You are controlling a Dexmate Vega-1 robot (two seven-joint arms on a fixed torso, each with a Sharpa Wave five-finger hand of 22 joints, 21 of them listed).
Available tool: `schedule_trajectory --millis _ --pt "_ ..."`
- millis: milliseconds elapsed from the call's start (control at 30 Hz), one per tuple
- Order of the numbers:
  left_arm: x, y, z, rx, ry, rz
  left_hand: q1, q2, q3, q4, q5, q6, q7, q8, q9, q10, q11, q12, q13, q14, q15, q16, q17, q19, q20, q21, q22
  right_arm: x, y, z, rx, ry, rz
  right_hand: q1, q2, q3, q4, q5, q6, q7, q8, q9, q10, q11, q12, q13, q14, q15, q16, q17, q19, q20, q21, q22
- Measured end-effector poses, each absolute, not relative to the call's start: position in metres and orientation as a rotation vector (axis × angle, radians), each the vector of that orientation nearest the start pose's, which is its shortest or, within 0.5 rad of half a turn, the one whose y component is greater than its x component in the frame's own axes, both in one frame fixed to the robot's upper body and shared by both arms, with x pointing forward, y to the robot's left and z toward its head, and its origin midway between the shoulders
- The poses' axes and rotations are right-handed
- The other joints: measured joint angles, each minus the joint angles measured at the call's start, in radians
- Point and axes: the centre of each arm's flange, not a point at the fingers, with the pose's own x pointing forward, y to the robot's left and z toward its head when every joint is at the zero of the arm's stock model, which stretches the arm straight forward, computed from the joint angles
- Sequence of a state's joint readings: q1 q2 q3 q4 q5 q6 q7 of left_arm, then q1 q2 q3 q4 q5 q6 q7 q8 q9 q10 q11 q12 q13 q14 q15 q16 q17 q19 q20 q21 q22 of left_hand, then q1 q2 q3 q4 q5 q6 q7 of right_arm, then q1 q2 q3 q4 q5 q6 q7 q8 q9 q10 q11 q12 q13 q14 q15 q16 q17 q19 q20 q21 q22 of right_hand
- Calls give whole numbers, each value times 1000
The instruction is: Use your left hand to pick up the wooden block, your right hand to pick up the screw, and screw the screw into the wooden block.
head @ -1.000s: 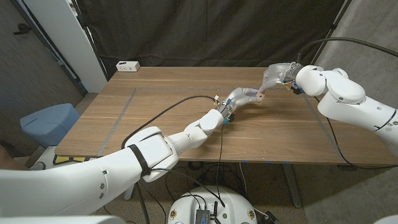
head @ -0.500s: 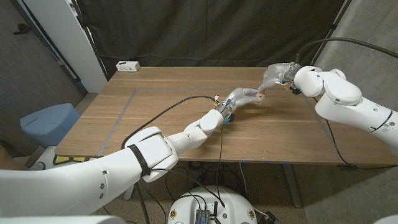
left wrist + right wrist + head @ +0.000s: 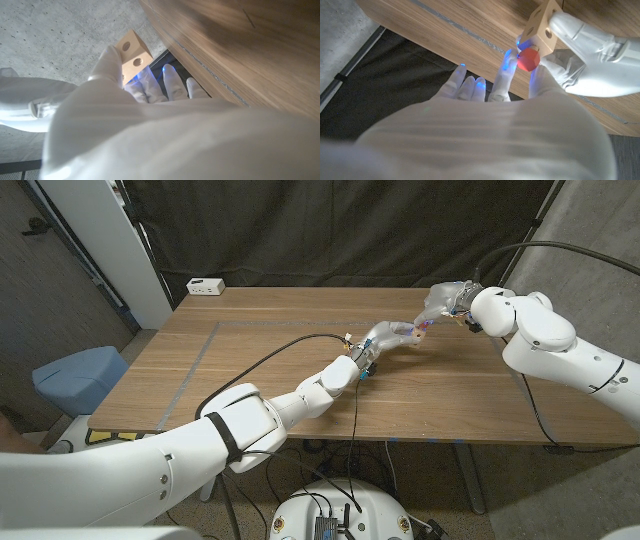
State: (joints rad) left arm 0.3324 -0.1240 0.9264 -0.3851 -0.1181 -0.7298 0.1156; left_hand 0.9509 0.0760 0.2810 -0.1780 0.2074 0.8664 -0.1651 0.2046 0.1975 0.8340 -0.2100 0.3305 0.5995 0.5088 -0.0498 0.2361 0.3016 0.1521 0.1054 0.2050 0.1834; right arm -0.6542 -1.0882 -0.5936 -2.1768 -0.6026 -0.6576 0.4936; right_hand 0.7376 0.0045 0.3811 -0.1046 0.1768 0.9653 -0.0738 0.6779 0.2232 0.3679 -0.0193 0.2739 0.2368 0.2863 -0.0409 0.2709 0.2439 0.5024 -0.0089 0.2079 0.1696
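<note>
Just a wooden table (image 3: pixel 260 370) with a plank-grain top, taking up the middle of the head view. A white power strip (image 3: pixel 205 285) sits at its upper left corner. Faint tape lines (image 3: pixel 195 365) run down the left side.

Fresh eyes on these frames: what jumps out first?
The two hands meeting above the table's far right part: the left hand holds up the wooden block with round holes in its faces. The right hand pinches the red-headed screw right against the block. A white power strip sits at the far left corner.
</note>
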Motion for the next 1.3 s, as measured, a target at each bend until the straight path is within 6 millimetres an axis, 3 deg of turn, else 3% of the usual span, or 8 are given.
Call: schedule_trajectory --millis 533,1067,1300 --pt "663 -56 -21 474 -782 -569 0 0 0 0 0 -1 -1 0 1 0 0 -2 0 0 0 0 1 0 0 0 0 528 -264 109 -1651 -261 -106 -41 10 -20 12 0 98 6 22 -17 60 -17 11 -5 43 0 15 -1 16 -2 0 0" --pt "662 -56 -21 473 -785 -571 0 0 0 0 -1 2 2 0 0 -2 -2 0 1 0 0 0 3 0 0 0 0 531 -262 109 -1649 -262 -147 -58 26 -32 5 0 182 8 37 -30 120 -27 19 -9 89 0 29 -3 25 -11 0 0" --pt "662 -56 -22 472 -787 -571 0 0 1 -1 0 2 2 0 0 -2 -2 0 0 0 0 0 3 0 0 0 0 530 -263 110 -1649 -262 -165 -111 -1 -60 20 0 182 8 28 -37 125 -22 19 -14 94 -6 29 -7 30 -5 0 0"
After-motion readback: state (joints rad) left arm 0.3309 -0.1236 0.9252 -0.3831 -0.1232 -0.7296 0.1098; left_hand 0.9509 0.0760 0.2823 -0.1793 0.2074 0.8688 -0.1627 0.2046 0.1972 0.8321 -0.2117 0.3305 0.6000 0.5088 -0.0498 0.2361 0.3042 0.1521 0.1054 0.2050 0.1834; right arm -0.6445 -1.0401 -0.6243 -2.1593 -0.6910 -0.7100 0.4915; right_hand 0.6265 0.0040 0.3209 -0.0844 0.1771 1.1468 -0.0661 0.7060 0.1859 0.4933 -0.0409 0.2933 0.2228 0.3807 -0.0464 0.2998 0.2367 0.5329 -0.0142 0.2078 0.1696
